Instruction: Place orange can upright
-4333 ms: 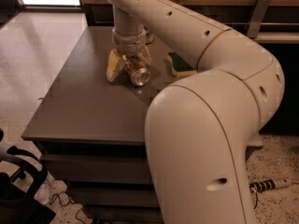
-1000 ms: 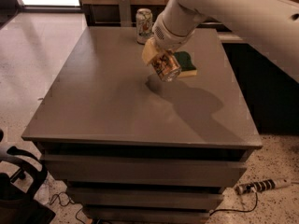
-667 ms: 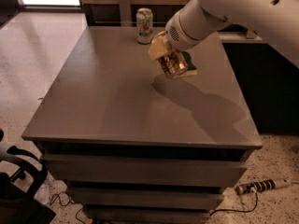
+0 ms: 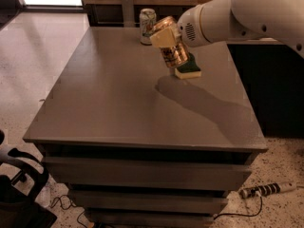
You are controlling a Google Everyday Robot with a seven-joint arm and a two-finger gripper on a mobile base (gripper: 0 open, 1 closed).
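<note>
At the far right part of the table (image 4: pixel 118 103), your gripper (image 4: pixel 169 42) hangs in the air, closed firmly on the orange can (image 4: pixel 175 55). The can is not upright: it leans, with one shiny end up toward the left and the other end down toward the right.

Compared with one second ago, the gripper is now higher above the surface and a little further back. The can is carried up with it, and the tilt looks almost the same as before. So the lift is done, I think, but the turning is not. The can touches nothing except the gripper.

Just below the gripper, slightly to its right, lies the green and yellow sponge (image 4: pixel 188 70). Behind the gripper to its left, near but apart, stands the white-and-green can (image 4: pixel 147 25). The shadow (image 4: pixel 199 101) of the arm falls on the table in front of the gripper.

For the task, this means you probably need to rotate the wrist until the can is vertical, then lower it on a bare spot. Take care that it does not land on the sponge.
</note>
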